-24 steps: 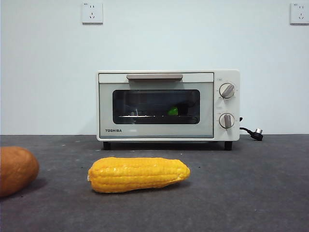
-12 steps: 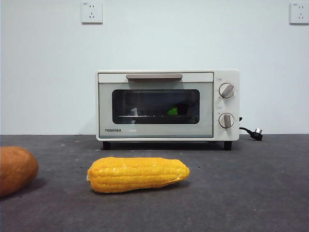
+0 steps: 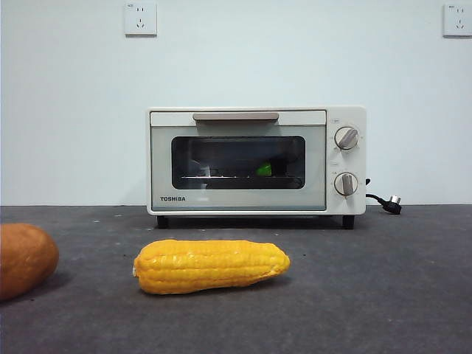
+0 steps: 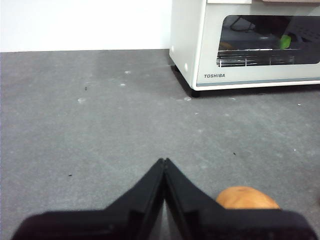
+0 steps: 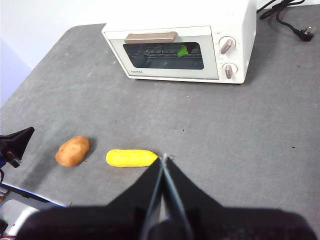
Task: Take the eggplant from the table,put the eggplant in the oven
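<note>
The cream-white oven (image 3: 236,200) stands at the back of the dark grey table (image 3: 383,280) with its glass door closed. Through the glass only the green stem cap of the eggplant (image 3: 264,169) shows on the wire rack; its dark body is hard to make out. The same cap shows in the left wrist view (image 4: 285,41) and the right wrist view (image 5: 182,50). My left gripper (image 4: 164,161) hovers shut and empty, low over the table near the orange-brown vegetable. High above the table's front, my right gripper (image 5: 165,157) is shut and empty.
A yellow corn cob (image 3: 211,265) lies in front of the oven. An orange-brown vegetable (image 3: 26,258) sits at the left edge. The oven's black cord and plug (image 3: 387,203) lie to its right. Wall sockets are high on the white wall.
</note>
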You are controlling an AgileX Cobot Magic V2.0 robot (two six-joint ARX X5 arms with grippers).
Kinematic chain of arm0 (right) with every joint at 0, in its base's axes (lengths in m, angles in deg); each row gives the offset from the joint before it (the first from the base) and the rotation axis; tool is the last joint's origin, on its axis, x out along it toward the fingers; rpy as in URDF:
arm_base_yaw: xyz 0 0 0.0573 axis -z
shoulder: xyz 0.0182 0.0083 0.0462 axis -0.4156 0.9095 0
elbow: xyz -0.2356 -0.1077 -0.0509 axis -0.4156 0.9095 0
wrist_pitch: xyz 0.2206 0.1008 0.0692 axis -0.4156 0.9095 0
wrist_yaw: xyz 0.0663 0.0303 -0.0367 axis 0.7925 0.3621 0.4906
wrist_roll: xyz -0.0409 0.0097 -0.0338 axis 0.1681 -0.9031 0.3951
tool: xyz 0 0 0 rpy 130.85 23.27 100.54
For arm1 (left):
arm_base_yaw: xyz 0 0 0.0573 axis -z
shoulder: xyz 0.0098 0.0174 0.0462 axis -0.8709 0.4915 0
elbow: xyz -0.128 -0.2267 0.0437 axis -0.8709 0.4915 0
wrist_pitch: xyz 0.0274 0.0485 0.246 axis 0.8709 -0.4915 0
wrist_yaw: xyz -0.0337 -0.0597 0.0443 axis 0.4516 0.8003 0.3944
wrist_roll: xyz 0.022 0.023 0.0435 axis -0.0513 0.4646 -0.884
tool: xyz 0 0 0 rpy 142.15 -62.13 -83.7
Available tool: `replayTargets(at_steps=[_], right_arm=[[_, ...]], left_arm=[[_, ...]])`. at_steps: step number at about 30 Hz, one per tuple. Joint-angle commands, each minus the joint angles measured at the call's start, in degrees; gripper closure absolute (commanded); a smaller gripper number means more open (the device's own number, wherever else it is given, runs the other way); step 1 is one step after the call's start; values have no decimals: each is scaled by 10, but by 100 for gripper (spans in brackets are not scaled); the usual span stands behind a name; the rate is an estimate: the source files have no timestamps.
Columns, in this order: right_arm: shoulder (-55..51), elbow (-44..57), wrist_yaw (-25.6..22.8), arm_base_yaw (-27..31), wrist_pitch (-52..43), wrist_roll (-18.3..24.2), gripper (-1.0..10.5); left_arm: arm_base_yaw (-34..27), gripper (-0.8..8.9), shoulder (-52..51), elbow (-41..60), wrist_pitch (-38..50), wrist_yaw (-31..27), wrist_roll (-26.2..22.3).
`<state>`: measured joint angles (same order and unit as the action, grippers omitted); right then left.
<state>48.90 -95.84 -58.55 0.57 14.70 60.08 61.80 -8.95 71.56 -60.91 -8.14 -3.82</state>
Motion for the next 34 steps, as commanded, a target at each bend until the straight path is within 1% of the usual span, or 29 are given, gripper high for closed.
replayTargets(at_steps=[1,16,17,19,22,23,24,26,28,31,34], right_arm=[[0,1,-1,0,13,2,946],[0,1,-1,0,13,2,946],[0,1,-3,0,13,14,946],[0,1,-27,0,13,57,946],[0,2,-94,5,4,86,946],[-1,6,-108,12,-11,101,946],[-3,11,-109,21,-27,114,946],[-19,33,-98,54,-71,136,946],[-43,73,-91,89,-122,150,946],[-91,161,-90,137,-205,157,946],[-140,266,-89,168,-302,156,946]], left_arm=[[-1,816,2,5,5,2,4],[-1,816,3,5,5,2,4],[-1,816,3,5,5,2,4],[-1,816,3,5,5,2,4],[-1,816,3,5,5,2,4],[-1,816,3,5,5,2,4],[-1,816,3,5,5,2,4],[-1,816,3,5,5,2,4],[-1,816,3,5,5,2,4],[-1,816,3,5,5,2,4],[-1,816,3,5,5,2,4]])
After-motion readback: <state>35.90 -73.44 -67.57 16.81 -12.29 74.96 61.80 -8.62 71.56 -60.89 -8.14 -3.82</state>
